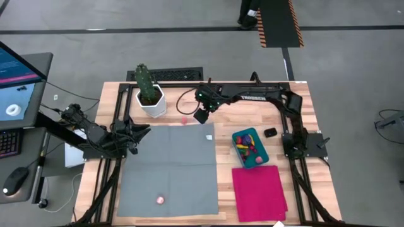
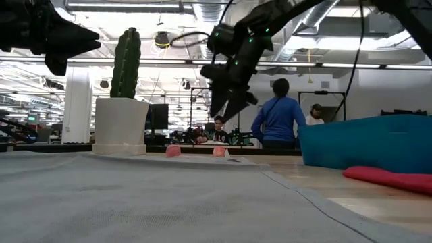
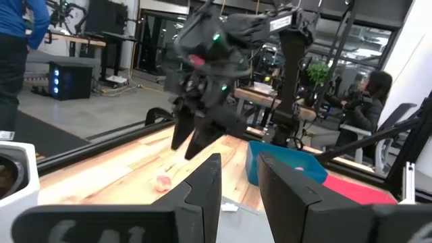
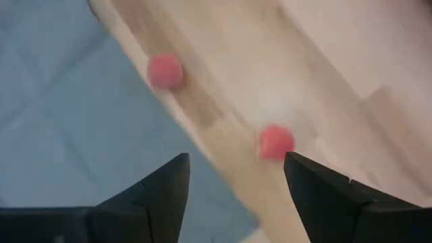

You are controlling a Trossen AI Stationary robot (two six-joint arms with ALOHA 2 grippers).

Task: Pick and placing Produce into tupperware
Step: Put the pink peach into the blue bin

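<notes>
The teal tub (image 1: 250, 146) stands on the wood right of the grey cloth and holds several coloured toy pieces. Two small pink-red pieces (image 4: 165, 71) (image 4: 275, 142) lie on the bare wood just past the grey cloth's far edge, also in the low view (image 2: 173, 150) (image 2: 219, 151). Another pink piece (image 1: 161, 200) lies on the grey cloth near its near edge. My right gripper (image 4: 233, 182) hangs open above the two far pieces, pointing down, clear of them (image 1: 202, 115). My left gripper (image 1: 142, 130) waits mostly closed over the cloth's left far corner (image 3: 237, 182).
A tall green cactus in a white pot (image 1: 150, 93) stands at the table's far edge, left of my right gripper. The grey cloth (image 1: 167, 167) covers the middle. A magenta cloth (image 1: 259, 192) lies near the tub's near side. People (image 2: 275, 115) stand in the room beyond.
</notes>
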